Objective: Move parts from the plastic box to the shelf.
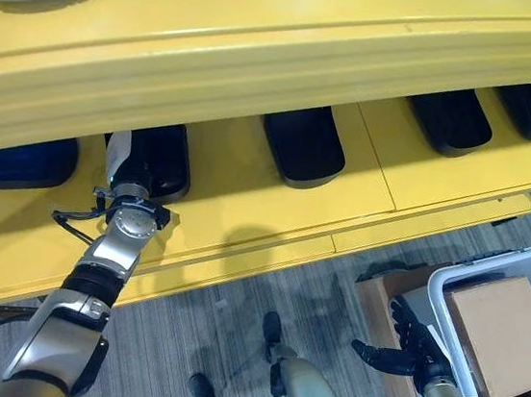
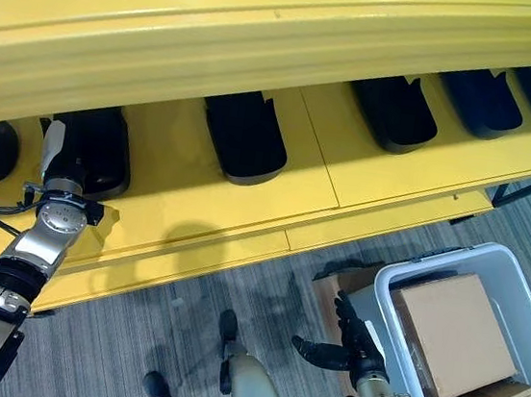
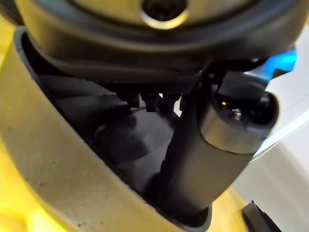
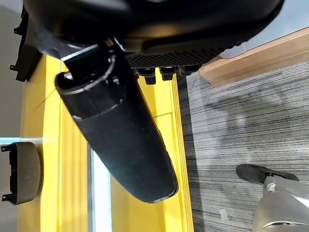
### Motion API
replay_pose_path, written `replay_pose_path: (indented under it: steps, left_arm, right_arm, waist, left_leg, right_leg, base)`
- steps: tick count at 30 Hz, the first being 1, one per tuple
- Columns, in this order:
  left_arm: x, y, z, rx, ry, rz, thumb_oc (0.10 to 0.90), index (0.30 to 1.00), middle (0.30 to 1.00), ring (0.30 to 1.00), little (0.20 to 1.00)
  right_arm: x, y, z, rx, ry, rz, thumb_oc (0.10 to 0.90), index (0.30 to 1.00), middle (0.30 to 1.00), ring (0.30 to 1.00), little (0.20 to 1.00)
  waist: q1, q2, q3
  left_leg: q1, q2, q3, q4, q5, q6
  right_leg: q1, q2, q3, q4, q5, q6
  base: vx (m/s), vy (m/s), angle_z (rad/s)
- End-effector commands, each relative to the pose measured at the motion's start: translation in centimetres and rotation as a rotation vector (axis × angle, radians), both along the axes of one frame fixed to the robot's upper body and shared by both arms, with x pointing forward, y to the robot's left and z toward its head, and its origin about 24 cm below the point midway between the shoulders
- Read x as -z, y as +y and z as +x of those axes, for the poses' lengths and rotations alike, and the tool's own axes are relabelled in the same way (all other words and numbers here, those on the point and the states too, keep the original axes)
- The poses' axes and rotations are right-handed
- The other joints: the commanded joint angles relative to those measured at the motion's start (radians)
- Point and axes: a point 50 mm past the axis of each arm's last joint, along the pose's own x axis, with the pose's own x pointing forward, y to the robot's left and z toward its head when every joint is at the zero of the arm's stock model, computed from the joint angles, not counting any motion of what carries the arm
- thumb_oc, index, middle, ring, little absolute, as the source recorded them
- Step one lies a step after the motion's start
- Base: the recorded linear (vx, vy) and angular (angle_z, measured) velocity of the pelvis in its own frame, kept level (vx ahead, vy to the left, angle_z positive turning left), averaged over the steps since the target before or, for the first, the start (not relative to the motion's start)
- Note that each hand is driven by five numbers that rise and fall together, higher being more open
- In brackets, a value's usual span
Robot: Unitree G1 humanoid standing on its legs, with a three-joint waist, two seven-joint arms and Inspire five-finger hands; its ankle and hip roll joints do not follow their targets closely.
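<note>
Left eye view shows us the black part (image 1: 154,159) on the yellow shelf (image 1: 249,177) with our left hand (image 1: 131,174) against it, grip unclear, so withdrawing carelessly could drag it off; right hand (image 1: 407,344) hangs loosely spread beside the plastic box (image 1: 449,279).

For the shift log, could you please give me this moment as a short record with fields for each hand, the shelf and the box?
left hand: reaching onto the yellow shelf, left hand at a black part there; fingers hidden
right hand: right hand low over the carpet, fingers spread, holding nothing, beside the plastic box
shelf: more black parts in a row, one near the middle
plastic box: holds a brown cardboard box
</note>
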Motion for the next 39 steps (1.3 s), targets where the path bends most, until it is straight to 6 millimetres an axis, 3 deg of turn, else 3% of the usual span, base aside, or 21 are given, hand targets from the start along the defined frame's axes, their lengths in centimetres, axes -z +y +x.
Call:
replay_pose_path:
  steps: [1,6,15,21,39]
  left_arm:
    - [-4.5,0.4,0.2,0.009,-0.193,0.04,0.9,1.0,1.0,1.0,1.0]
    - [-5.5,0.0,-0.7,0.037,-0.266,0.067,0.9,1.0,1.0,1.0,1.0]
    - [-4.4,0.0,-3.3,0.063,-0.307,0.084,0.9,1.0,1.0,1.0,1.0]
    - [-5.8,-0.5,-4.4,0.085,-0.395,0.12,0.9,1.0,1.0,1.0,1.0]
    - [-5.4,0.7,-6.9,0.074,-0.389,0.205,0.9,1.0,1.0,1.0,1.0]
  right_arm:
    - [-3.2,-1.1,0.7,-0.019,-0.156,-0.057,0.9,1.0,1.0,1.0,1.0]
    - [-3.4,-1.3,0.9,-0.013,-0.165,-0.069,0.9,1.0,1.0,1.0,1.0]
    - [-3.6,-1.7,0.9,0.01,-0.178,-0.078,0.9,1.0,1.0,1.0,1.0]
    - [-3.9,-1.9,1.0,0.018,-0.192,-0.078,0.9,1.0,1.0,1.0,1.0]
    - [-4.4,-2.2,1.2,0.022,-0.212,-0.089,0.9,1.0,1.0,1.0,1.0]
  waist:
    - [-0.004,0.008,-0.063]
    - [0.006,0.011,-0.064]
    - [0.026,0.017,-0.064]
    - [0.032,0.024,-0.069]
    - [0.056,0.034,-0.071]
  left_leg:
    - [-0.051,0.134,-0.047,0.059,0.051,-0.051]
    - [-0.045,0.132,-0.054,0.058,0.047,-0.051]
    - [-0.027,0.128,-0.06,0.048,0.045,-0.049]
    - [-0.028,0.124,-0.067,0.045,0.045,-0.048]
    - [-0.021,0.118,-0.079,0.041,0.043,-0.042]
  right_leg:
    - [0.011,-0.113,0.026,0.124,-0.139,0.157]
    - [0.024,-0.116,0.023,0.124,-0.142,0.157]
    - [0.048,-0.121,0.017,0.119,-0.147,0.156]
    - [0.054,-0.124,0.011,0.121,-0.151,0.154]
    - [0.077,-0.132,0.004,0.111,-0.153,0.155]
  base:
    - [0.0,0.0,0.0]
    - [0.0,0.0,0.0]
    - [0.0,0.0,0.0]
    - [0.0,0.003,0.04]
    - [0.0,0.001,0.0]
